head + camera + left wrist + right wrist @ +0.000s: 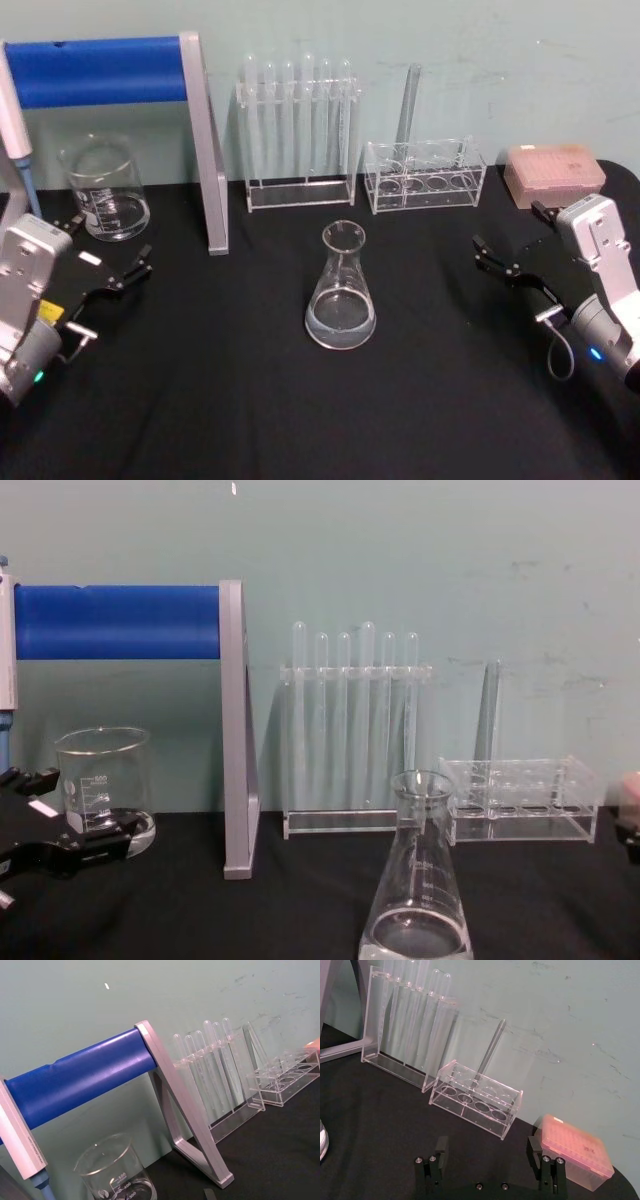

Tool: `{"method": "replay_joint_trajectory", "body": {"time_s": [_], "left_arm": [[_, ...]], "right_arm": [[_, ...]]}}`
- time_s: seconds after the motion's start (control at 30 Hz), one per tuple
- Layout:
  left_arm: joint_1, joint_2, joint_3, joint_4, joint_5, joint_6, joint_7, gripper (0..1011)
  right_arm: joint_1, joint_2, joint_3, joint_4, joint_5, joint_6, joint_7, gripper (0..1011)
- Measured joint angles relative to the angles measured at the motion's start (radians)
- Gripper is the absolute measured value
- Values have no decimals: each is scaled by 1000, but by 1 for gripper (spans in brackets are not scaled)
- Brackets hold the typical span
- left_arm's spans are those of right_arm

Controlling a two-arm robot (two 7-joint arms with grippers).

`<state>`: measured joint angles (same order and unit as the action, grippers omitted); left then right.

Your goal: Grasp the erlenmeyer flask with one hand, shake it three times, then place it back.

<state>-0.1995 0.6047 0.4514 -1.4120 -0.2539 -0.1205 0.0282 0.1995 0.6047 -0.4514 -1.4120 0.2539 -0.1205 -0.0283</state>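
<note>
Flask stands upright on the black worktop at frame centre in the head view, with a little clear liquid in the base. Nothing is touching it. In the chest view it sits at lower centre-right, in front of the tube racks.

Left end effector is at the left edge, near the beaker, well apart from the flask. Its fingers are spread and hold nothing.

Right end effector is at the right edge, also well apart from the flask. The right wrist view shows its fingers wide apart and empty.

Progress: no grasp, no lift and no shake under way. With the flask down and both arms back, this is either before the first reach or after the put-back; I cannot tell which. If it is the start, everything is left: reach, clamp the neck, lift, three shakes, set down.
</note>
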Motion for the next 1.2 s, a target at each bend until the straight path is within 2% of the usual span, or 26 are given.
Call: {"method": "replay_joint_trajectory", "body": {"time_s": [0.43, 0.57, 0.73, 0.87, 1.2], "left_arm": [[0, 0, 0, 0, 0, 0, 0, 1001], [0, 0, 0, 0, 0, 0, 0, 1001], [0, 0, 0, 0, 0, 0, 0, 1001], [0, 0, 0, 0, 0, 0, 0, 1001], [0, 0, 0, 0, 0, 0, 0, 1001]], "right_arm": [[0, 0, 1, 0, 0, 0, 1, 1000], [-6, 0, 13, -4, 6, -5, 22, 1000], [-23, 2, 35, -24, 40, -5, 63, 1000], [-56, 11, 61, -64, 94, -4, 123, 1000], [-109, 17, 75, -138, 179, 16, 239, 1000]]}}
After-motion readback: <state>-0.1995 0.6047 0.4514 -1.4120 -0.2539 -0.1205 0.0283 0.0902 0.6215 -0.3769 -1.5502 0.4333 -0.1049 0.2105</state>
